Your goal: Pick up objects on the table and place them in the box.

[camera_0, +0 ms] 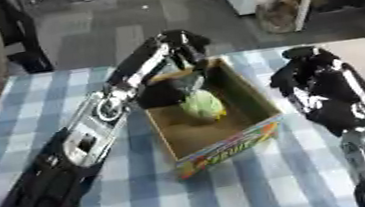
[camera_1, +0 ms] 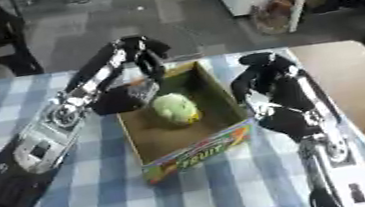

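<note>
- Green object (camera_1: 176, 110): a rounded, yellow-green item, its kind not being made out, is lying inside the box on the brown floor, toward the far half and nearer the left wall.
- Box (camera_0: 259, 126): an open cardboard carton with a coloured printed front panel is sitting askew on the checked worktop (camera_0: 233, 194), between the two arms.
- Step in hand: placing is judged to be under way or just being completed, since the green object is already being carried by the box floor and the left hand is being held over the far left corner of the box.
- Next move: it is judged that the left hand is to be lifted clear of the box wall without the carton being dragged, and that a further object is to be sought; none is being shown on the visible worktop.
- Left hand (camera_1: 140, 50): it is being held above the box's far left rim, fingers pointing roughly sideways; whether they are curled or straight cannot be told.
- Dark mass (camera_1: 125, 98): a black shape is being shown at the box's left rim below that hand; what it is cannot be told.
- Right hand (camera_1: 257, 73): it is being held just beside the box's right wall, over the worktop; nothing is seen in it, and its finger state cannot be told.
</note>
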